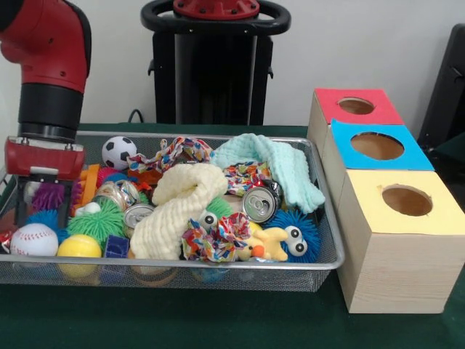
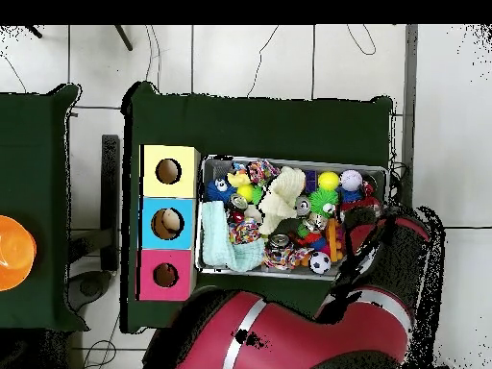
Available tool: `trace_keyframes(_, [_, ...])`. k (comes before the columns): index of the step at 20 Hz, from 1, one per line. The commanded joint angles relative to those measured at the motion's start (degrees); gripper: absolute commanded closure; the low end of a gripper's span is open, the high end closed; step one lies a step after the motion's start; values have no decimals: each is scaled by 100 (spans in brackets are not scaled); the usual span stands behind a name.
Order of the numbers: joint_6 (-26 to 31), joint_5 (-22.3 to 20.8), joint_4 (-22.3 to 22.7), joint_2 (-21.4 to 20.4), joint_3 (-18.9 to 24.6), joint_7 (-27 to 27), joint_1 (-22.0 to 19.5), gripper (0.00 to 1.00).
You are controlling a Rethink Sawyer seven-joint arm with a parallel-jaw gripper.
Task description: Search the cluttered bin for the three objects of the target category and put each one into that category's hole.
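Observation:
The silver wire-mesh bin [image 1: 218, 267] is packed with toys. The pale wooden box with the red top stands at the far right, and its round hole [image 1: 356, 106] is open and unblocked. My gripper [image 1: 43, 214] hangs over the bin's left end. It is open, and its fingers straddle a purple spiky ball [image 1: 48, 195]. It holds nothing. Three drink cans [image 1: 260, 203] lie among the clutter. In the overhead view the arm hides the gripper over the bin's right end [image 2: 382, 173], and the red box's hole [image 2: 165, 275] shows at the lower left.
The blue-topped box [image 1: 376, 146] and the yellow-topped box [image 1: 407, 201] stand in a row with the red one. The bin holds a yellow towel [image 1: 182, 200], a mint towel [image 1: 280, 167], rope toys [image 1: 214, 236], a soccer ball [image 1: 118, 151], a baseball [image 1: 33, 240] and a yellow ball [image 1: 78, 247].

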Motion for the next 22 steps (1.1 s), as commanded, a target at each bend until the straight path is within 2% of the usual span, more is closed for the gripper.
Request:
trace_keyframes(1, [746, -883, -336, 581, 346, 1982, 155, 0])
trace_keyframes(2, [780, -934, -340, 596, 326, 2065, 174, 0])
trace_keyframes(7, [767, -1525, -519, 941, -95, 3177, 463, 0])
trace_keyframes(11, [593, -1570, -623, 1066, -218, 3379, 550, 0])
trace_keyframes(16, [596, -1079, -556, 846, 0, 2573, 338, 0])
trace_keyframes(18, [611, -779, -528, 718, 178, 2037, 168, 0])
trace_keyframes(19, [554, -469, -493, 601, 337, 1493, 2, 0])
trace_keyframes(21, [378, -189, -483, 524, 469, 993, -140, 0])
trace_keyframes(22, [331, -144, -490, 524, 473, 937, -152, 0])
